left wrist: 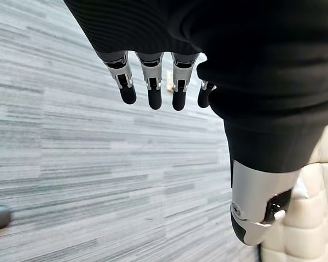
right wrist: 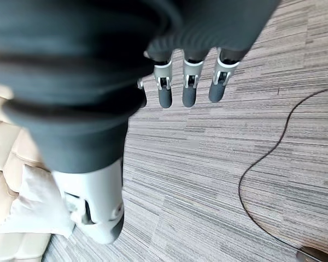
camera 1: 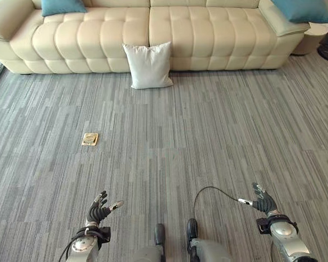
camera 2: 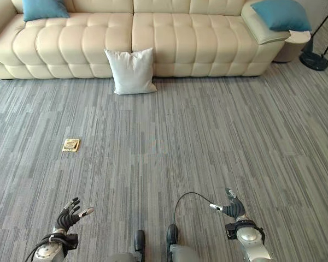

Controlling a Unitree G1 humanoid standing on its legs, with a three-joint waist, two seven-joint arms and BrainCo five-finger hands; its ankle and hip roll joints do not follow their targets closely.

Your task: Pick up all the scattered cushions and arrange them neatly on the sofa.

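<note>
Cushion handling: the white cushion point(camera 1: 149, 65) stands upright on the floor point(camera 1: 208, 136), leaning against the front of the sofa point(camera 1: 208, 33), well ahead of the fingers of both hands. It looks soft, light and easily deformed, with a matte fabric cover that should not slip. Judged best hold: grip a top corner or upper edge, or clasp it by both side edges with two hands; a single-corner hold would let the body sag.

Two blue cushions already sit on the sofa, one blue cushion point(camera 1: 63, 6) at the left end, another point(camera 1: 300, 9) on the right armrest.

Hand state: left hand point(camera 1: 98, 210) and right hand point(camera 1: 262, 202) hang low over the floor, fingers straight and relaxed, holding nothing.

View differences: the eye views show a small tan object point(camera 1: 90, 139) lying flat on the floor, ahead of the left fingers and short of the cushion; its identity cannot be told. The right wrist view shows the white cushion beside the thumb, and the left wrist view shows sofa tufting beyond its thumb.
</note>
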